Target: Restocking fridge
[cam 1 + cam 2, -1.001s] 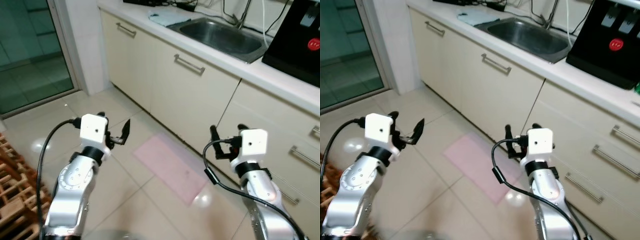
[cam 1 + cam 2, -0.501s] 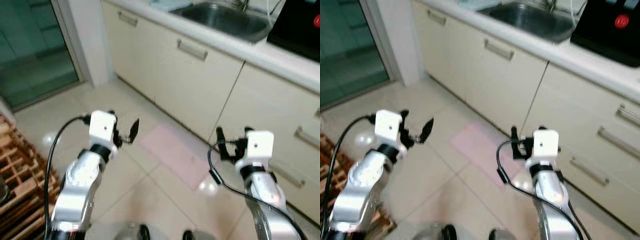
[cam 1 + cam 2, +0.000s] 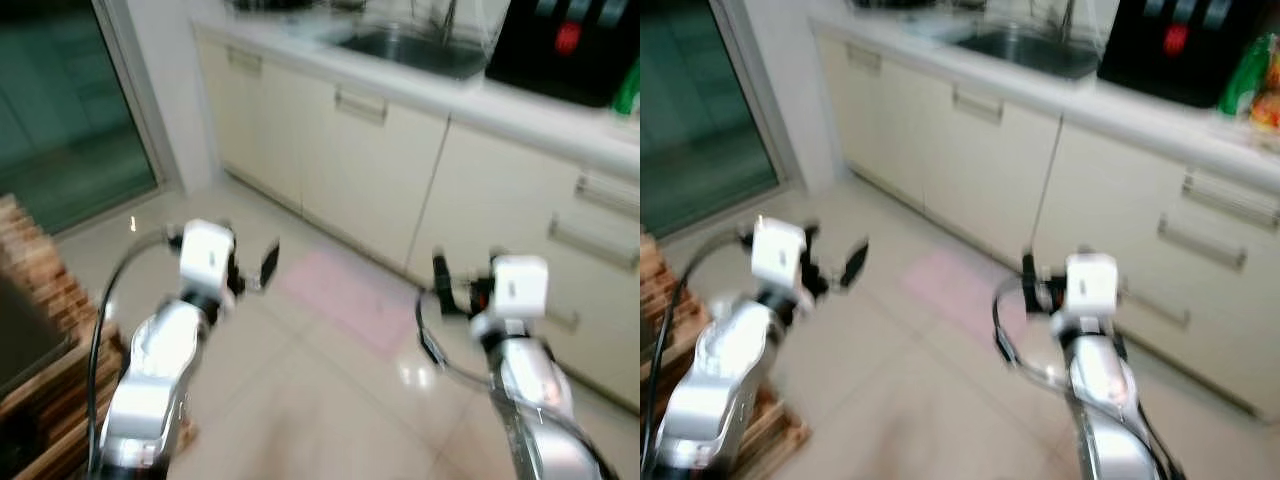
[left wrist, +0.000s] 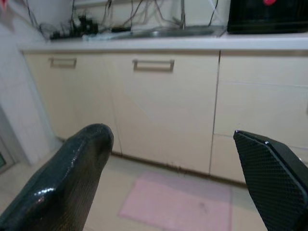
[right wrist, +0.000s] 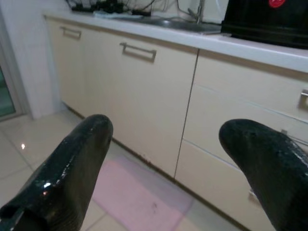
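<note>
Nothing of the restocking looked done at this moment: no fridge was to be seen, and no food or bottle was in reach of the robot, so I judged the task to be at its very start, with the walk to the fridge and all the loading left to do. The head views were blurred. Along the far side ran a long row of cream cabinets (image 3: 380, 170) with metal handles, carrying a pale worktop (image 3: 1110, 100). A steel sink (image 3: 400, 45) was set into this worktop, and a black appliance (image 3: 555, 45) with a red button stood beside it. A green bottle (image 3: 1237, 75) stood further along. On the tiled floor (image 3: 330, 420) before the cabinets lay a pink mat (image 3: 350, 300), and a wooden rack (image 3: 45, 330) stood at the robot's left.

The left end effector (image 3: 250, 275) was held above the floor with its two fingers spread wide and nothing between them. The right end effector (image 5: 168, 159) was equally spread wide, empty, and pointing to the cabinets.
</note>
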Robot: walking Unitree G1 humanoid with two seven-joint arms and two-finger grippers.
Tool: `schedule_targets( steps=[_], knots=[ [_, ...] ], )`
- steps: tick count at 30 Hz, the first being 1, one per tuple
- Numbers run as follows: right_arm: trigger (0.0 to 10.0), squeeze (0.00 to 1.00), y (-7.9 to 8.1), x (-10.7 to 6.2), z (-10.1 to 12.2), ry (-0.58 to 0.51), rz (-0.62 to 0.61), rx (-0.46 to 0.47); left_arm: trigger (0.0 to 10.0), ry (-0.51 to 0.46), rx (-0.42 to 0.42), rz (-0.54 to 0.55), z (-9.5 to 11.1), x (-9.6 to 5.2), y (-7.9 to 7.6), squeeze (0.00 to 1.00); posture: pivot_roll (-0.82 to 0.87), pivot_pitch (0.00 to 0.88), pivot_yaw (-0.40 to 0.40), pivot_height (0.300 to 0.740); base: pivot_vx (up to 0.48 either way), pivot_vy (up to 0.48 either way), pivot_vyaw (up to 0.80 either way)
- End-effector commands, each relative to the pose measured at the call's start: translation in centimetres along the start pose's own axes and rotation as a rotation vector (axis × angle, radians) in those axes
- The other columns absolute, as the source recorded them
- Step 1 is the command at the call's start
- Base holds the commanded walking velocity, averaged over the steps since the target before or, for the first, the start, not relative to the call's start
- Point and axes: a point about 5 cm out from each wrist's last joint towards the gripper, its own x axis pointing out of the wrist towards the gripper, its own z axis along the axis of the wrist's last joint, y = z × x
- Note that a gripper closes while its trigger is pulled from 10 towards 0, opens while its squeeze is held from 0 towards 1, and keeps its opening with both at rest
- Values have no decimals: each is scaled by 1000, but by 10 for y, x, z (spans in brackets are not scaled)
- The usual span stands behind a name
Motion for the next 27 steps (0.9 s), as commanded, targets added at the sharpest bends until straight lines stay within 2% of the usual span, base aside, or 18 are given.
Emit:
schedule_targets(
  steps=[1,5,10,17,20,21,27],
  knots=[
    [10000,0,2,4,7,-32,23,-12,10000,0,6,5,3,0,2,0,-28,0,4,740,0,480,0],
    [10000,0,9,4,8,-34,98,-62,10000,5,20,7,3,-5,4,0,-24,0,7,740,0,480,0],
    [10000,0,18,1,8,-51,154,-83,10000,25,40,18,0,-16,10,0,-11,0,5,740,0,480,800],
    [10000,0,24,-4,3,-38,217,-85,10000,42,60,7,-2,-27,10,0,5,0,-6,740,0,480,800],
    [10000,0,21,-8,-2,-22,218,-86,10000,35,53,-2,-2,-34,8,0,9,0,-10,740,0,480,800],
    [10000,0,15,-10,-3,-17,180,-25,10000,9,58,-35,0,-37,3,0,15,0,-17,740,0,0,0],
    [10000,0,8,-18,-4,-39,143,-25,10000,-14,78,-82,2,-37,-4,0,4,0,-16,740,0,-80,0]
  ],
)
